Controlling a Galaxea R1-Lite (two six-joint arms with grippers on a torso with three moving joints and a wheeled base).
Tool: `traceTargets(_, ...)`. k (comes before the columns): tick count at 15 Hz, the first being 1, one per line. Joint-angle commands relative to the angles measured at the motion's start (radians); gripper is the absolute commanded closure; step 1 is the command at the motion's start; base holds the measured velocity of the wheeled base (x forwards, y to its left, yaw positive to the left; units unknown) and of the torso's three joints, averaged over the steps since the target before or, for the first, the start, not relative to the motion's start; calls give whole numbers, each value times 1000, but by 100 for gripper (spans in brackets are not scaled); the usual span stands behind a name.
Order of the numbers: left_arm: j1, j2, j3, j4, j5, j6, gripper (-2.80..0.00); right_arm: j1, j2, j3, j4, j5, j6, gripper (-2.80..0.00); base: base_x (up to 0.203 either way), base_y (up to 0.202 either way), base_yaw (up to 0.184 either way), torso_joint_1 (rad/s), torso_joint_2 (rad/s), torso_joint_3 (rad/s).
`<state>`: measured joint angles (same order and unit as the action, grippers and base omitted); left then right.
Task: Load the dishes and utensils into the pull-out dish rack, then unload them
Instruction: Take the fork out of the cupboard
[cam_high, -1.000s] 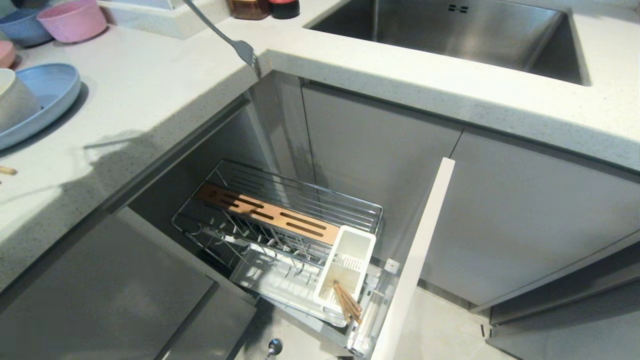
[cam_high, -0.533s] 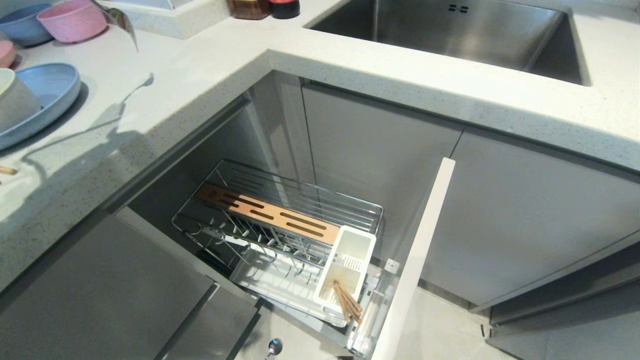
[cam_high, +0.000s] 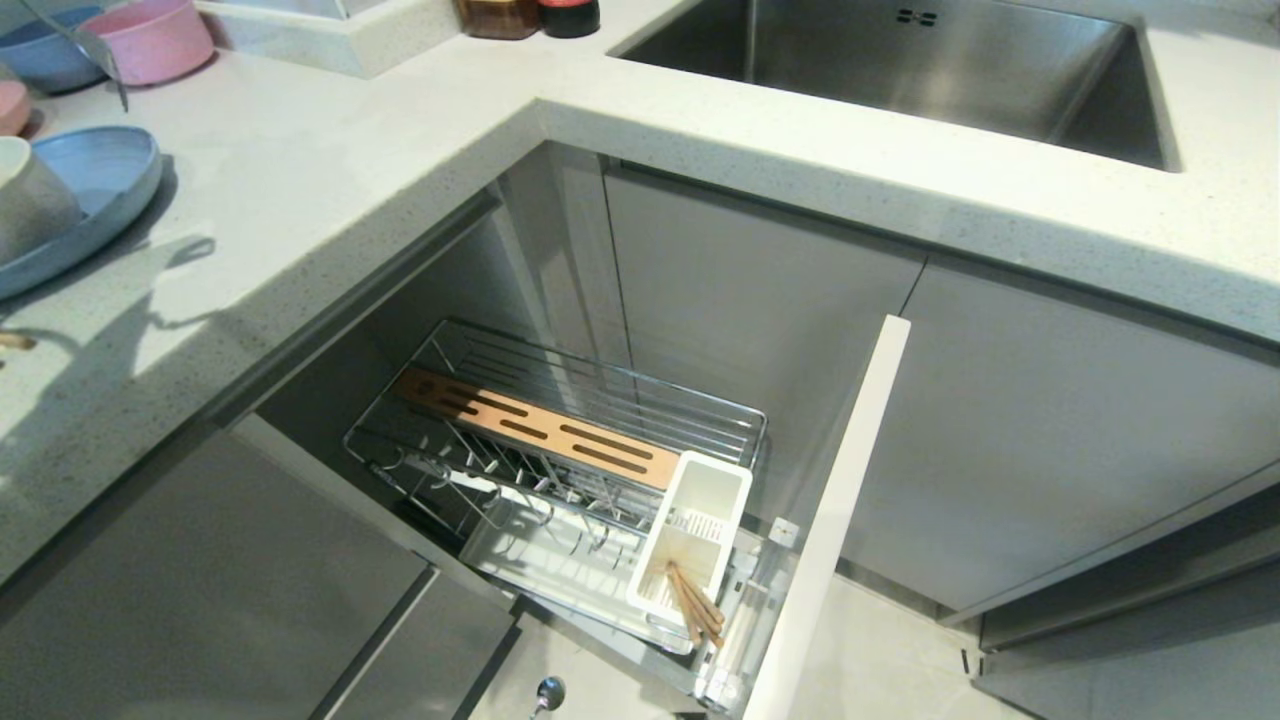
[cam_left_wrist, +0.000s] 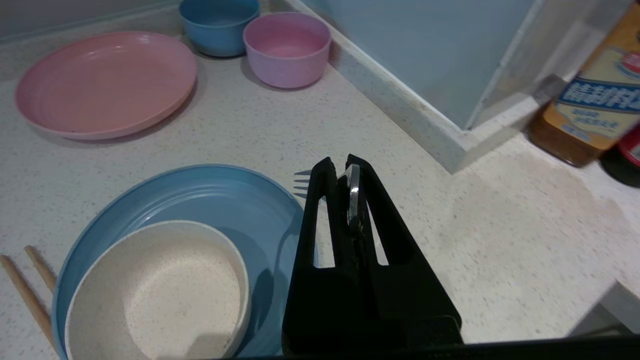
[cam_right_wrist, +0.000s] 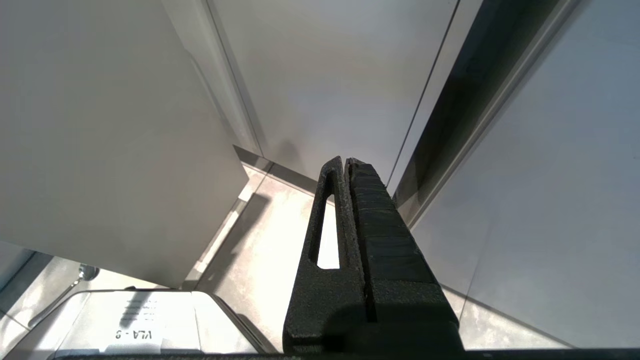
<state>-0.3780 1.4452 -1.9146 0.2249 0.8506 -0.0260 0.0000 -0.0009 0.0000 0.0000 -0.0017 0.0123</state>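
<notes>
My left gripper (cam_left_wrist: 342, 162) is shut on the handle of a silver metal fork (cam_left_wrist: 354, 200), above the counter beside the light-blue plate (cam_left_wrist: 200, 200). The cream bowl (cam_left_wrist: 160, 290) sits in that plate. In the head view only the fork (cam_high: 108, 70) shows, at the far left over the small bowls. Wooden chopsticks (cam_left_wrist: 27, 290) lie on the counter by the plate. Another pair of chopsticks (cam_high: 695, 605) stands in the white caddy (cam_high: 700, 520) of the pulled-out dish rack (cam_high: 560, 430). My right gripper (cam_right_wrist: 346, 161) is shut and empty, parked low by the cabinet fronts.
A pink plate (cam_left_wrist: 105, 82), a small blue bowl (cam_left_wrist: 217, 25) and a small pink bowl (cam_left_wrist: 287, 47) stand at the back of the counter. A raised ledge (cam_left_wrist: 425, 120) and a sauce bottle (cam_left_wrist: 585, 100) are alongside. The sink (cam_high: 900, 60) is at the back right; the rack's front panel (cam_high: 830, 520) juts out.
The fork has travelled left across the counter, from the corner by the sink to above the small bowls. The rack and its chopsticks have not moved.
</notes>
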Motion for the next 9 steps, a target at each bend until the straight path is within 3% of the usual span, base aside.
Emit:
traceTargets(1, 16, 32, 4, -20, 15, 1, 0, 0, 1, 1, 0, 0, 0, 0, 0, 0, 0, 0, 0, 0)
traceTargets(6, 21, 77, 104, -310, 90, 105, 0, 0, 1, 0, 0, 0, 0, 0, 0, 0, 0, 0, 0, 0)
traceTargets(9, 22, 95, 196, -443, 124, 111, 0, 0, 1, 2, 0, 0, 0, 0, 0, 0, 0, 0, 0, 0)
